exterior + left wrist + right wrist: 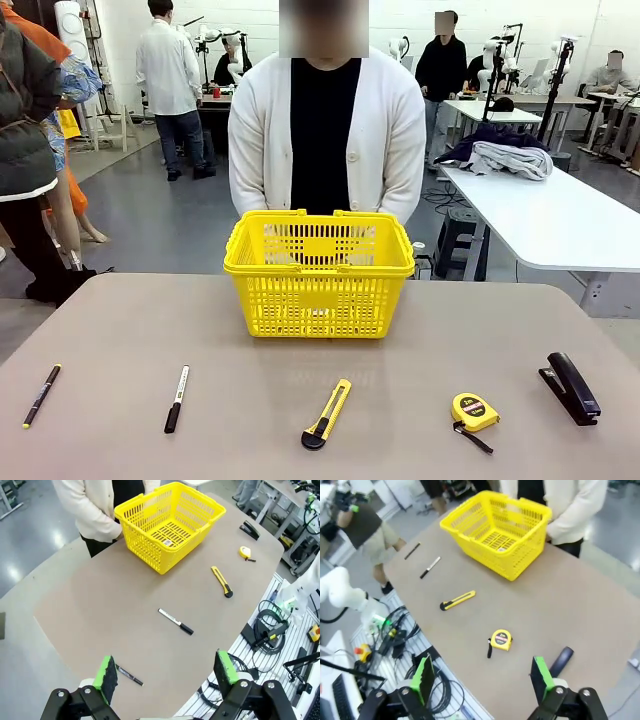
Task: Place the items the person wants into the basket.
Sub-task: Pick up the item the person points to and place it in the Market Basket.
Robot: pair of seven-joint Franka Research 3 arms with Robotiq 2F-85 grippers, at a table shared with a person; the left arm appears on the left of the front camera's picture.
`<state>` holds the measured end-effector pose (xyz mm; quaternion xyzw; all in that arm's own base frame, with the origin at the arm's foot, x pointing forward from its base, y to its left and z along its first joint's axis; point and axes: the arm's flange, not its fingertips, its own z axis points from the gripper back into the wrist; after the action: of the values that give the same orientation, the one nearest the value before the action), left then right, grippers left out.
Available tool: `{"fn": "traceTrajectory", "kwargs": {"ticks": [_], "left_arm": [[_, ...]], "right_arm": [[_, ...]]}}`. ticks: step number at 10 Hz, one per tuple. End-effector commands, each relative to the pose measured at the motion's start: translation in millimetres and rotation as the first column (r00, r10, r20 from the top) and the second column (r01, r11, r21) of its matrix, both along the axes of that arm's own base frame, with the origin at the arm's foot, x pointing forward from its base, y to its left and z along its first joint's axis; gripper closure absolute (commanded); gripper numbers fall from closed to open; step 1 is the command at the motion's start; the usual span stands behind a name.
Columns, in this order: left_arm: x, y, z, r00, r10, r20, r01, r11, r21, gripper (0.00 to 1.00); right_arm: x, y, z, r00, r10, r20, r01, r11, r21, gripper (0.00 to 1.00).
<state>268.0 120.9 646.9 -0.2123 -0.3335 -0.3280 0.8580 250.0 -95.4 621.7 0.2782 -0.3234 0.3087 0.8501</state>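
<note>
On the surface (120, 330), five small things are lying in a row on the robot's side. The person (325, 130) is standing at the far side, with hands hidden behind the basket (318, 300). The basket is sitting in the middle, well apart from the row, and none of the five things is lying in it.

The left tool (165, 665) is hanging spread wide and holding nothing. The right tool (482, 672) is doing the same.

The stapler (571, 388) is lying at the far right. The knife (327, 413) is lying in the middle, its long side pointing toward the basket. The marker (177, 398) is lying left of it. The pen (42, 395) is lying at the far left, close under the left tool, its long side also pointing across the surface, so I think the left arm is nearer to it. The tape measure (473, 411) is lying between knife and stapler, just ahead of the right tool, so that arm is looking nearer.
</note>
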Motion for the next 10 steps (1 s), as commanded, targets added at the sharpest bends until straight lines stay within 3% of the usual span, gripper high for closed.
{"fn": "traceTrajectory", "kwargs": {"ticks": [1, 5, 7, 8, 9, 10], "left_arm": [[-25.7, 16.3, -5.9, 1.0, 0.016, 0.016, -0.016, 1.0, -0.014, 0.0], [-49.6, 37.5, -9.1, 0.996, 0.085, 0.019, -0.084, 0.995, -0.058, 0.0], [-55.4, 46.1, -14.4, 0.993, 0.118, 0.002, -0.118, 0.988, -0.098, 0.0], [-49.8, 42.7, -4.2, 0.996, 0.088, 0.012, -0.087, 0.994, -0.068, 0.0], [-49.8, 42.7, -4.2, 0.996, 0.088, 0.012, -0.087, 0.994, -0.068, 0.0], [-49.8, 42.7, -4.2, 0.996, 0.088, 0.012, -0.087, 0.994, -0.068, 0.0]], "right_arm": [[-25.5, -6.2, -0.5, 0.999, -0.032, -0.004, 0.032, 0.999, 0.033, 0.0], [-62.3, -38.5, 1.9, 0.991, -0.127, 0.032, 0.124, 0.989, 0.078, 0.0], [-59.7, -44.6, -5.1, 0.991, -0.136, 0.015, 0.134, 0.986, 0.094, 0.0], [-53.0, -44.2, -8.2, 0.99, -0.141, -0.008, 0.141, 0.986, 0.093, 0.0], [-63.5, -48.0, 5.0, 0.991, -0.126, 0.048, 0.122, 0.99, 0.075, 0.0], [-63.5, -48.0, 5.0, 0.991, -0.126, 0.048, 0.122, 0.99, 0.075, 0.0]]}}
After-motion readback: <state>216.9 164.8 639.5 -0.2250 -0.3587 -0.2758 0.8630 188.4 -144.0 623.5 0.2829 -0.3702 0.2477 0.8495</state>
